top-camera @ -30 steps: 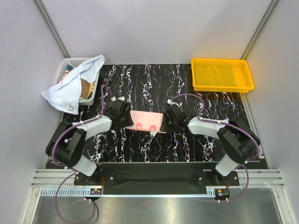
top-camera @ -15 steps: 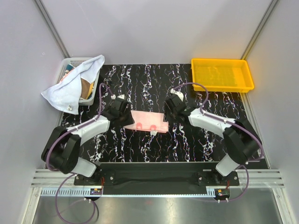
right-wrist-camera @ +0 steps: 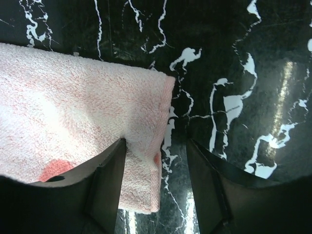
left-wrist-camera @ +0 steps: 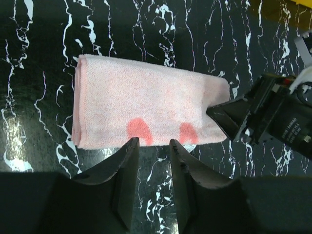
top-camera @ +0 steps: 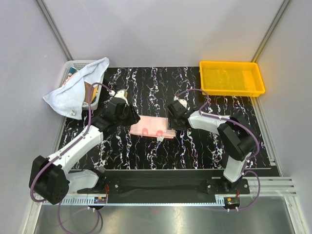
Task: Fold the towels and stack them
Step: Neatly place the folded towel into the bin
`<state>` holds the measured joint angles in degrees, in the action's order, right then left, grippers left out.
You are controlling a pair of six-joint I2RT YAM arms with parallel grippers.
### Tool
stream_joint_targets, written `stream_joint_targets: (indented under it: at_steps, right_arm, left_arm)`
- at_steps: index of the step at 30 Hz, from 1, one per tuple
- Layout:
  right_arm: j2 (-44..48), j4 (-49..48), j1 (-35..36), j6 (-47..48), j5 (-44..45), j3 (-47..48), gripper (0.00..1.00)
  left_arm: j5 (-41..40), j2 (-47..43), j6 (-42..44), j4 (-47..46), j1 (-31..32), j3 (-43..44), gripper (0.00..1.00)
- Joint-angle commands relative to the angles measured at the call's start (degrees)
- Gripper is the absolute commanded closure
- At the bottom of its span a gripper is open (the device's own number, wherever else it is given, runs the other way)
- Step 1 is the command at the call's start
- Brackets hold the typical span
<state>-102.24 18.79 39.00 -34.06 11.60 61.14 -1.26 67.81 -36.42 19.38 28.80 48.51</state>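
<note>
A folded pink towel (top-camera: 152, 126) with two red marks lies flat on the black marbled table. In the left wrist view the pink towel (left-wrist-camera: 146, 105) sits just beyond my left gripper (left-wrist-camera: 152, 144), whose jaws stand a little apart with only table between them. In the top view my left gripper (top-camera: 130, 118) is at the towel's left end. My right gripper (top-camera: 171, 122) is at its right end. In the right wrist view the right gripper (right-wrist-camera: 156, 144) is open and straddles the towel's right edge (right-wrist-camera: 146, 122), with one finger (right-wrist-camera: 114, 156) pressing on the cloth.
A white mesh basket (top-camera: 73, 63) stands at the back left with a white/pale blue towel (top-camera: 75, 90) draped over its side and a brown towel (top-camera: 90, 93) inside. A yellow tray (top-camera: 231, 78) stands at the back right. Grey walls close in the table.
The left arm has stretched out and its gripper has drawn back up and left from the towel's left end. The right gripper has shifted up and left over the towel's right edge.
</note>
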Motion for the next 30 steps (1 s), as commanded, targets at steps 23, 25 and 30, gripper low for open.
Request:
stream_joint_targets:
  at_steps: [23, 25, 30]
  right_arm:
    - [-8.86, 10.74, -3.83, 14.25, 18.98, 18.83, 1.00]
    - [-9.91, 11.01, -5.94, 17.70, 21.70, 22.60, 1.00]
    - [-15.16, 10.13, -12.00, 30.16, 25.48, 33.04, 1.00]
  left_arm:
    - [3.98, -8.04, 5.49, 6.37, 0.03, 5.27, 0.62]
    - [3.98, -7.96, 5.92, 7.08, 0.12, 5.89, 0.62]
    - [4.77, -6.91, 6.89, 8.04, 0.03, 8.08, 0.62]
